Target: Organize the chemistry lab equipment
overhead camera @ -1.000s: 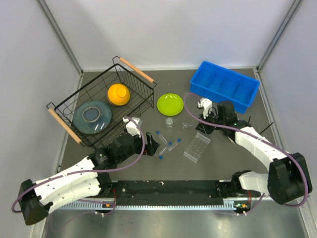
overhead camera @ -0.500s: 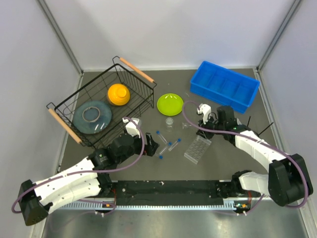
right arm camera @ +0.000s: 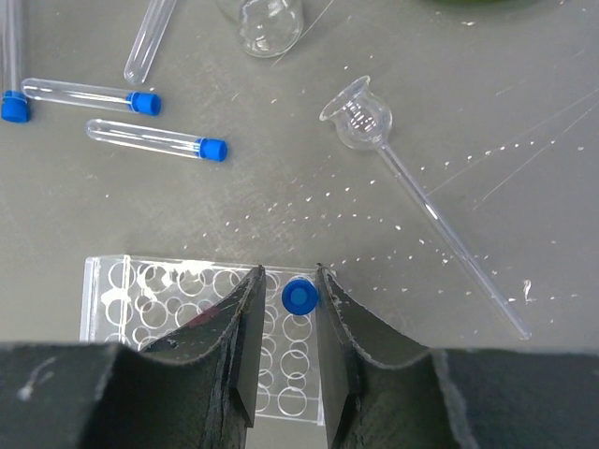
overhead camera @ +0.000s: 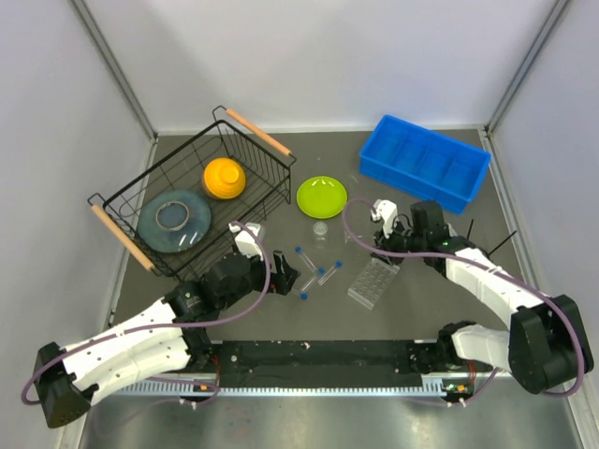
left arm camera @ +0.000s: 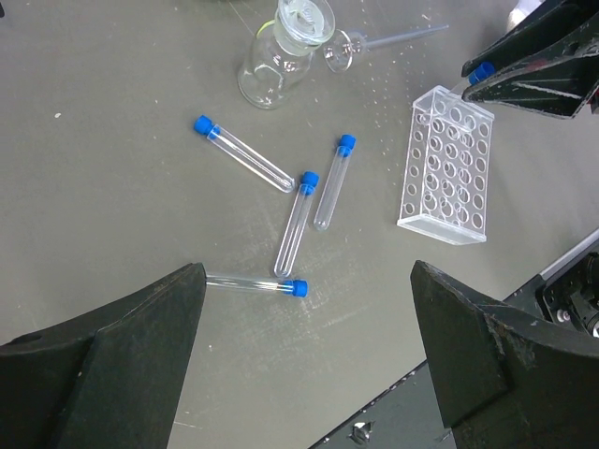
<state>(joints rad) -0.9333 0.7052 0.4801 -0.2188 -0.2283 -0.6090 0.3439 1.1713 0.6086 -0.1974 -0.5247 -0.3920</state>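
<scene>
One tube (right arm camera: pixel 299 297) has just reached the rack (right arm camera: pixel 168 285); your right gripper (right arm camera: pixel 288 273) sits narrow around its cap, hold uncertain; four remain.

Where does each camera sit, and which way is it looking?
Top camera: high above and behind the arms, looking down on the whole table; the left arm and right arm show, bases at the bottom.
Left wrist camera: on the left arm, looking down past its open left hand at loose blue-capped tubes.
Right wrist camera: on the right arm, looking down past the right hand at one capped tube between its fingers, over the clear grid rack.
Shared: both wrist views show the rack and loose tubes.
</scene>
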